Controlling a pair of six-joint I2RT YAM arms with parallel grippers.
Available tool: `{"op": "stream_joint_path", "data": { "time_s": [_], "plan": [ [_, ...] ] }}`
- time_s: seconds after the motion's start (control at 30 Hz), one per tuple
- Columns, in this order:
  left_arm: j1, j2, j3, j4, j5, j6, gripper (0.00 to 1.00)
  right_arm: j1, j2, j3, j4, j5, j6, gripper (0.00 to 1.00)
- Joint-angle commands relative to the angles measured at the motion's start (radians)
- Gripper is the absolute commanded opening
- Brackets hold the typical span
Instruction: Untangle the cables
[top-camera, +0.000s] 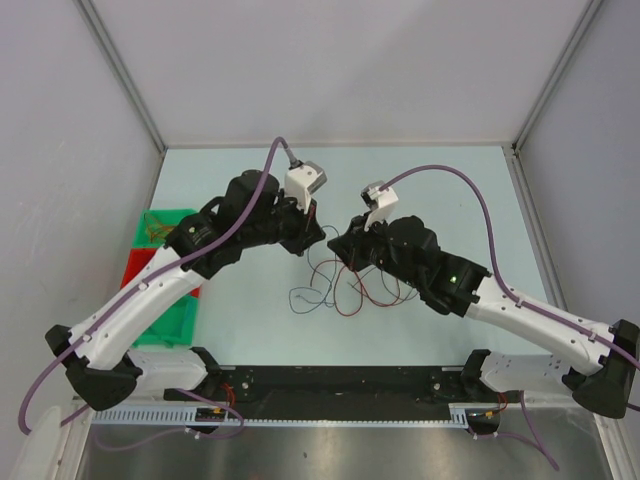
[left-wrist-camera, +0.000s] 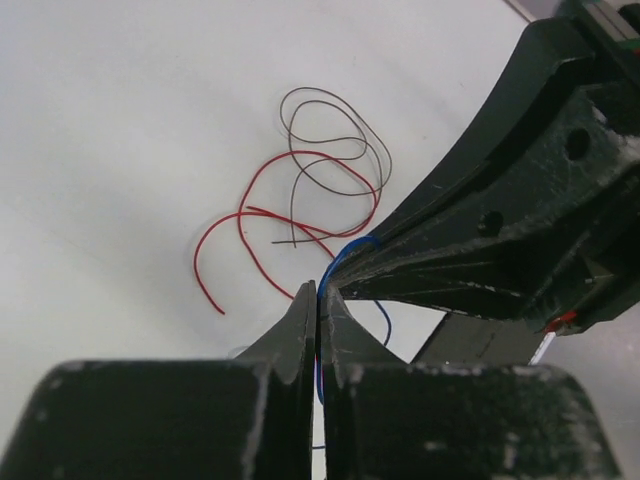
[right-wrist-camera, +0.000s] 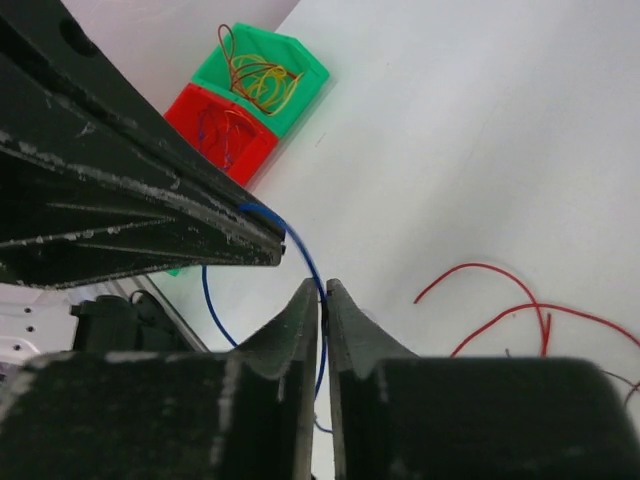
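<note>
A thin blue cable (left-wrist-camera: 346, 254) runs between my two grippers, which meet tip to tip above the table. In the left wrist view my left gripper (left-wrist-camera: 319, 296) is shut on it, and the right gripper's dark fingers (left-wrist-camera: 450, 250) come in from the right. In the right wrist view my right gripper (right-wrist-camera: 323, 292) is shut on the same blue cable (right-wrist-camera: 303, 252). Below them, red cables (left-wrist-camera: 262, 214) and dark brown cables (left-wrist-camera: 335, 140) lie in loose curls on the table. From above, the left gripper (top-camera: 317, 238) and right gripper (top-camera: 338, 244) hang over this pile of cables (top-camera: 345, 290).
A green bin (right-wrist-camera: 300, 62) and a red bin (right-wrist-camera: 205, 110) holding sorted cables stand at the table's left edge; in the top view they are the green bin (top-camera: 150, 222) and the red bin (top-camera: 135, 268). Grey walls close in the table on three sides.
</note>
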Motion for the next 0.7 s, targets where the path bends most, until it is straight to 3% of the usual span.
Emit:
{"op": "stream_joint_path", "data": {
  "time_s": [0.0, 0.1, 0.17, 0.3, 0.67],
  "plan": [
    [-0.006, -0.009, 0.029, 0.003, -0.111, -0.028, 0.0, 0.007, -0.018, 0.046, -0.004, 0.018, -0.014, 0.35],
    [-0.006, 0.005, 0.081, -0.072, -0.281, -0.064, 0.0, 0.007, -0.02, 0.046, -0.046, 0.077, -0.005, 0.67],
    [0.001, 0.017, 0.115, -0.135, -0.374, -0.084, 0.0, 0.007, -0.023, 0.046, -0.089, 0.146, 0.015, 0.75],
    [0.049, 0.001, 0.132, -0.202, -0.53, -0.152, 0.0, 0.007, -0.03, 0.046, -0.15, 0.216, 0.032, 0.76],
    [0.341, -0.139, 0.165, -0.309, -0.618, -0.246, 0.0, 0.009, -0.024, 0.011, -0.233, 0.28, 0.084, 0.76]
  ]
}}
